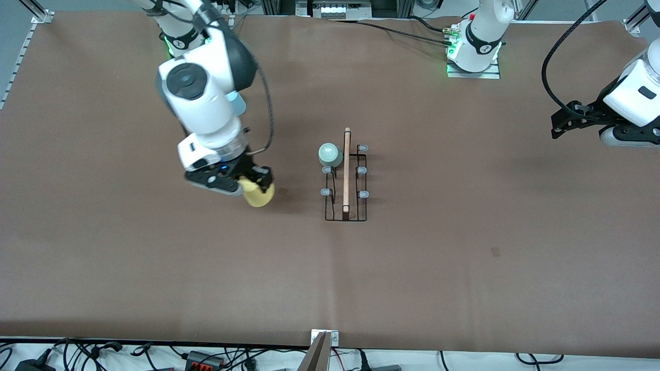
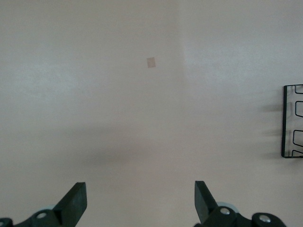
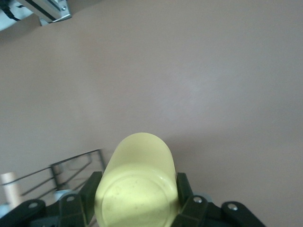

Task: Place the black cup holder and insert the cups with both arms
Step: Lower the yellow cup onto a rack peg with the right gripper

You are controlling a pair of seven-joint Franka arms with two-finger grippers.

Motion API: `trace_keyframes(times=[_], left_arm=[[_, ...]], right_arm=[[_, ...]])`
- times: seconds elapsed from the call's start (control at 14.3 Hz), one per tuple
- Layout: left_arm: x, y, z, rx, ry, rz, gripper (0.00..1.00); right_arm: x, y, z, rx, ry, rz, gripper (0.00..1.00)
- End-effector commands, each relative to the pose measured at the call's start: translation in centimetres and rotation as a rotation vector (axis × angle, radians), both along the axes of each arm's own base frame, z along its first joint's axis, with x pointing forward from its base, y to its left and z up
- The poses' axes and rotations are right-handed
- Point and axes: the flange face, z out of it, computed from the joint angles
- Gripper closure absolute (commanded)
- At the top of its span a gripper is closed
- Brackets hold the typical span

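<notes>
1. Front view: right gripper [image 1: 246, 184] clamps the yellow cup [image 1: 259, 194] above the table [image 1: 464, 257], beside the black cup holder [image 1: 346, 178] carrying the green cup [image 1: 330, 154].
2. Left wrist view: left gripper [image 2: 140, 201] waits, fingers spread.
3. Right wrist view: no legible writing.

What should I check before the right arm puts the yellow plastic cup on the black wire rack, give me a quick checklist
1. Grip: right gripper is shut on the yellow plastic cup: ok.
2. Rack: black wire cup holder with wooden rod handle stands upright on the brown table: ok.
3. Free pegs: pale green cup fills one peg; five blue-tipped pegs show bare: ok.
4. Position: yellow cup is not yet over any peg, it sits toward the right arm's end: not ok.
5. Left gripper is open, waiting off at the left arm's end: ok.
6. Light blue cup's whereabouts: partly hidden behind the right arm.
</notes>
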Motion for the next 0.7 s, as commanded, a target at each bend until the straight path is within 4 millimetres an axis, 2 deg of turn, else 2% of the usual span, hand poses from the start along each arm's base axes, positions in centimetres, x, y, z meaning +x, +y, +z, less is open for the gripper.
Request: trace_keyframes(times=[0.0, 0.07, 0.21, 0.42, 0.63], left_arm=[[0.0, 0.1, 0.6, -0.002, 0.005, -0.015, 0.0], [0.0, 0.0, 0.6, -0.002, 0.005, -0.016, 0.0], [0.0, 0.1, 0.6, -0.002, 0.005, -0.015, 0.0], [0.0, 0.1, 0.6, -0.002, 0.006, -0.015, 0.0], [0.0, 0.1, 0.6, -0.002, 0.005, -0.015, 0.0]], right_arm=[[1.3, 4.9, -0.1, 0.067, -0.002, -0.105, 0.88], [0.8, 6.8, -0.7, 0.072, 0.0, -0.115, 0.88], [0.2, 8.9, -2.4, 0.058, -0.014, -0.125, 0.88], [0.6, 10.1, -3.5, 0.12, -0.062, -0.169, 0.88], [0.0, 11.2, -4.7, 0.129, -0.051, -0.182, 0.87]])
